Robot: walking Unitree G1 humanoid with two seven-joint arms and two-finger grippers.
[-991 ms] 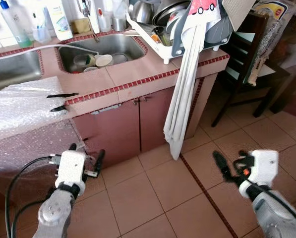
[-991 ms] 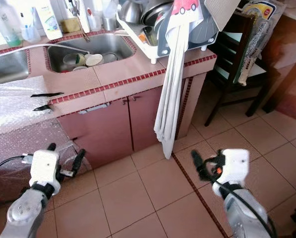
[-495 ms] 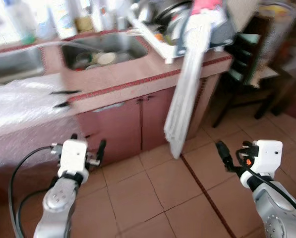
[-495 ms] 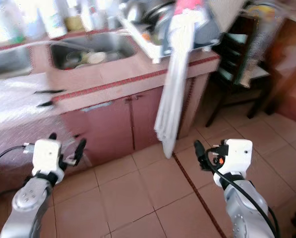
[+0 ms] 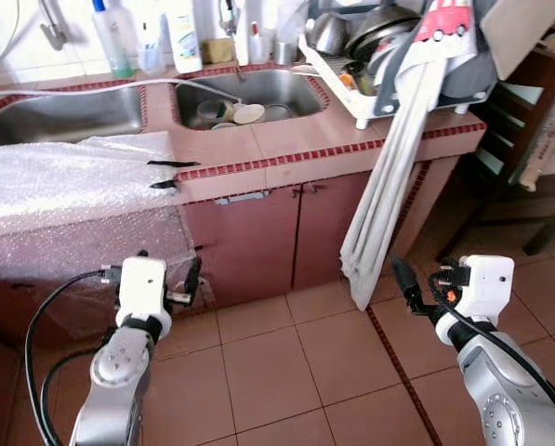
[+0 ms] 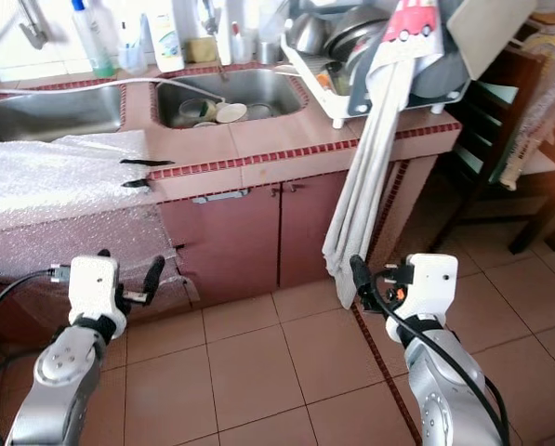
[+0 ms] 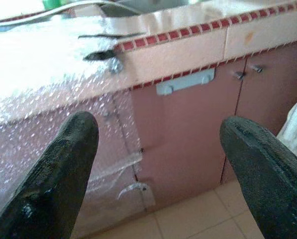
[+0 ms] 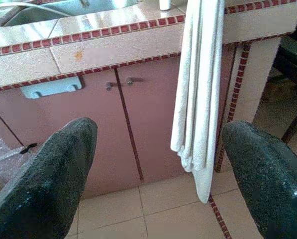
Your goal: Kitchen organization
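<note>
Head views: the sink (image 5: 277,88) in the pink table (image 5: 286,139) holds cups and a bowl; the dish rack (image 5: 379,93) holds pots. Bottle labels are unreadable.

Left wrist: left pincer (image 7: 158,164) spread, facing bubble wrap (image 7: 44,64).

Right wrist: right pincer (image 8: 158,164) spread, facing a hanging towel (image 8: 200,89).

no legible text or labels

The pink tiled worktop (image 5: 286,149) holds two steel sinks. A sheet of bubble wrap (image 5: 63,181) covers its left end and hangs over the front edge. A white dish rack (image 5: 389,88) sits at its right end, with a white cloth (image 5: 384,223) draped down over the front edge there.
</note>
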